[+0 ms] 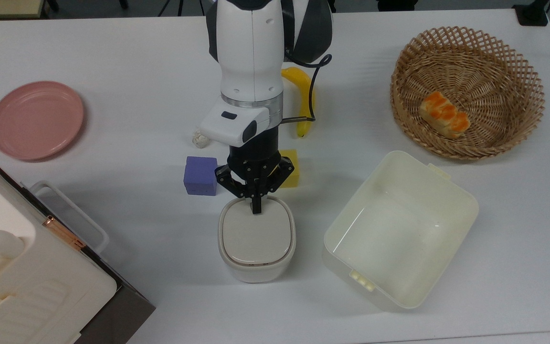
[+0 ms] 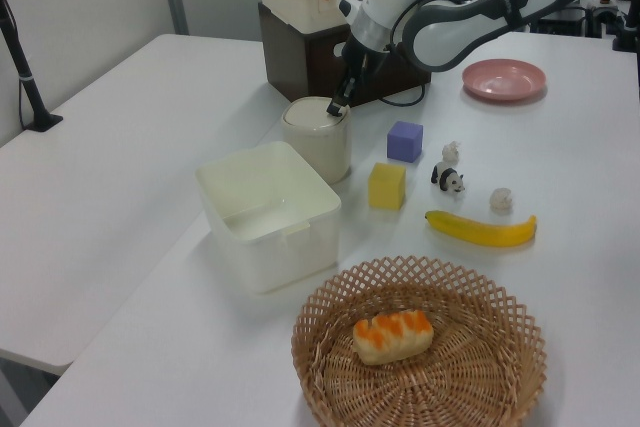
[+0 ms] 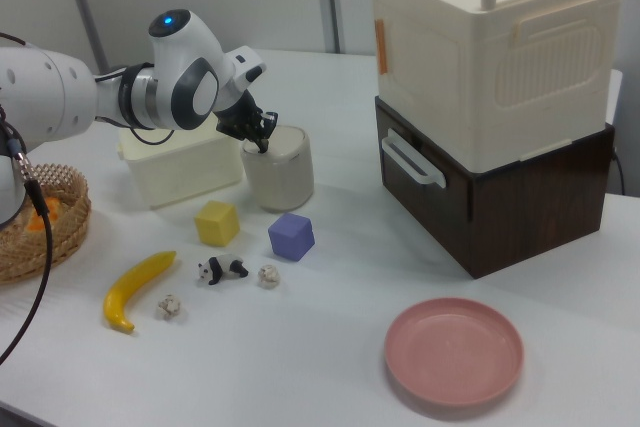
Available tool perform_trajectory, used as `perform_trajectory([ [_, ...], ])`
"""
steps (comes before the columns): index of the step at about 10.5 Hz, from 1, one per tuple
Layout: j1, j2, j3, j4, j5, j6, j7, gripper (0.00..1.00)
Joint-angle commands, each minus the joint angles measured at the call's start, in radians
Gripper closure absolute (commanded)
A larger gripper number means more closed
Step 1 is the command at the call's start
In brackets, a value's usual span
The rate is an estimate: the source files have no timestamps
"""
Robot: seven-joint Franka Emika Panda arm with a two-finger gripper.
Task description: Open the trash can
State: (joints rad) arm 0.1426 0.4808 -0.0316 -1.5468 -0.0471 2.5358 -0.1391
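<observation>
The trash can (image 1: 257,243) is a small off-white rounded-square bin with a beige-grey lid lying flat and closed. It stands at the table's middle in the top view, also seen as the trash can (image 2: 318,139) in the left view and the trash can (image 3: 281,175) in the right view. My gripper (image 1: 256,209) points down with its black fingers shut together. The tip rests at the lid's edge on the side nearest the arm. The gripper (image 2: 336,107) touches the rim, and the gripper (image 3: 263,145) holds nothing.
A purple cube (image 1: 200,175) and a yellow cube (image 1: 291,176) flank the gripper. A banana (image 1: 304,105), a small white ball (image 1: 201,139) and a panda toy (image 2: 449,179) lie behind. A pale-yellow tub (image 1: 401,158), basket (image 1: 494,62), pink plate (image 1: 36,119) and big cream box (image 1: 26,277) surround.
</observation>
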Motion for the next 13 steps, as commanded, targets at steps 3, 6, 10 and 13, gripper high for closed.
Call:
perform_trajectory([
  [3, 0.006, 0.024, -0.008, 0.008, -0.011, 0.021, -0.011, 1.00],
  [6, 0.002, 0.022, -0.008, 0.010, -0.010, 0.020, -0.011, 1.00],
  [10, 0.000, 0.028, -0.008, -0.006, -0.010, 0.020, -0.010, 1.00],
  [13, -0.001, 0.019, -0.008, 0.002, 0.000, 0.015, -0.005, 1.00],
])
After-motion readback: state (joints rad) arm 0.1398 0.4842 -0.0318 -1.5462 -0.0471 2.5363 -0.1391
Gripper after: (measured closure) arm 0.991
